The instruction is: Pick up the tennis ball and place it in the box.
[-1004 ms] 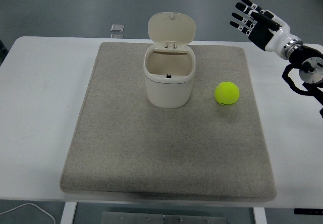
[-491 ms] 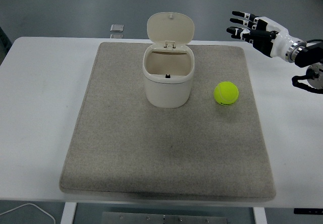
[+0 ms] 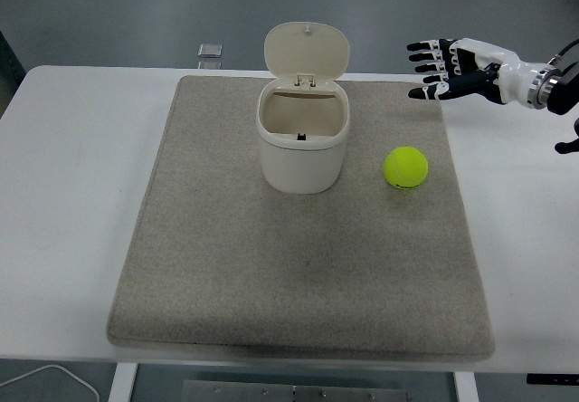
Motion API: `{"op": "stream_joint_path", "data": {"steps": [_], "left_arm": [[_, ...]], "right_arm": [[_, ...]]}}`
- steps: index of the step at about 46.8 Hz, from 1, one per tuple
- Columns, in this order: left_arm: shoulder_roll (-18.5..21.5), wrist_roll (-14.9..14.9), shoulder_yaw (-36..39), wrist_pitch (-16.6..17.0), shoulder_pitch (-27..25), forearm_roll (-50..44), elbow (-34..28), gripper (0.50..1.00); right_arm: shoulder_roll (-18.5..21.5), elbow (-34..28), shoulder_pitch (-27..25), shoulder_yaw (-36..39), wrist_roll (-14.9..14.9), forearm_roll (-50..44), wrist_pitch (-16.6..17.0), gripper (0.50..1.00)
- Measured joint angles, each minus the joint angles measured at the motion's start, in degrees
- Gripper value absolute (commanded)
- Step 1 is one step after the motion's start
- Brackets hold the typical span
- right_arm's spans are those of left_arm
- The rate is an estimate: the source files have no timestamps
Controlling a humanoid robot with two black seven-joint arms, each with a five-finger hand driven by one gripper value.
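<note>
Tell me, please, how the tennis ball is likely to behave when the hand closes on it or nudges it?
The tennis ball is round and lies free on the flat grey mat, so a nudge would probably roll it. Its fuzzy surface should grip rather than slip. The open right hand looks wide enough to wrap around it.

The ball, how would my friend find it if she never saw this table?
Look at the big grey mat covering the white table. A cream box with its lid flipped up stands near the mat's middle, and the ball lies on the mat just right of it, not touching. It is the only round, bright yellow-green thing there.
</note>
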Motion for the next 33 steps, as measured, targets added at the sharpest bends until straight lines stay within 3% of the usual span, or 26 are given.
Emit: {"op": "stream_joint_path", "data": {"steps": [12,21,33], "left_arm": [[0.0,0.0,0.0,0.0,0.0,0.0,0.0,0.996],[0.0,0.0,0.0,0.0,0.0,0.0,0.0,0.996],[0.0,0.0,0.0,0.0,0.0,0.0,0.0,0.996]], "right_arm": [[-1.3,0.5,2.1,-0.4,6.3,-12.9,4.9,0.921],[-2.1,2.5,2.5,-1.2,12.4,-23.3,5.8,0.919],[-1.5,3.7,2.4,-3.6,13.2,-30.7,5.2,0.919]]}}
